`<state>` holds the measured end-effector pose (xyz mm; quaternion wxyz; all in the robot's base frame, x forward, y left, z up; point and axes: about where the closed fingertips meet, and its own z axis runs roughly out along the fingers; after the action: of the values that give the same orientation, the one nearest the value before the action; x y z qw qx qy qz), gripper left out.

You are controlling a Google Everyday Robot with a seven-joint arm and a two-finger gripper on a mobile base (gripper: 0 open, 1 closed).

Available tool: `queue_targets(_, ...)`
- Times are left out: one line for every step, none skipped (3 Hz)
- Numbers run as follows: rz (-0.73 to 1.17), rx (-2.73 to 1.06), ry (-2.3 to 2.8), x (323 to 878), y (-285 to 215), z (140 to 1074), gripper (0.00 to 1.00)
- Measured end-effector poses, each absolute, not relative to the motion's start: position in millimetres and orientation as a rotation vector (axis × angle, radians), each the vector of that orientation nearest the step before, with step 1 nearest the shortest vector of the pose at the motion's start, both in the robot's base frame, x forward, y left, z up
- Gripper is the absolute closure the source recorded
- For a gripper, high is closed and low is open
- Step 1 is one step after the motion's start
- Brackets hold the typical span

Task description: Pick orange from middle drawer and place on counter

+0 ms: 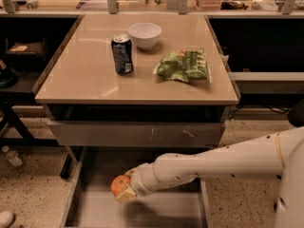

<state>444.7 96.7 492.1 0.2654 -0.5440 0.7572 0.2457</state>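
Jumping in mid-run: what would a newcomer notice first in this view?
The white arm reaches in from the right, its gripper over the left part of the open middle drawer, fingers closed on the orange. Above, the beige counter holds a soda can, a white bowl behind it and a green chip bag to the right.

Part of the orange (118,183) is hidden by the gripper (122,191) that is closed on it in the middle drawer (156,213). The drawer's near end is cut off at the bottom. The words on the can (122,54) cannot be read.
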Motion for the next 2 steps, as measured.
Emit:
queue_targets(0.617,-1.471,2.043,445.0,106.9,547.5,1.00)
queue_targets(0.570,-1.501,1.995,449.2,119.7,600.3,1.00)
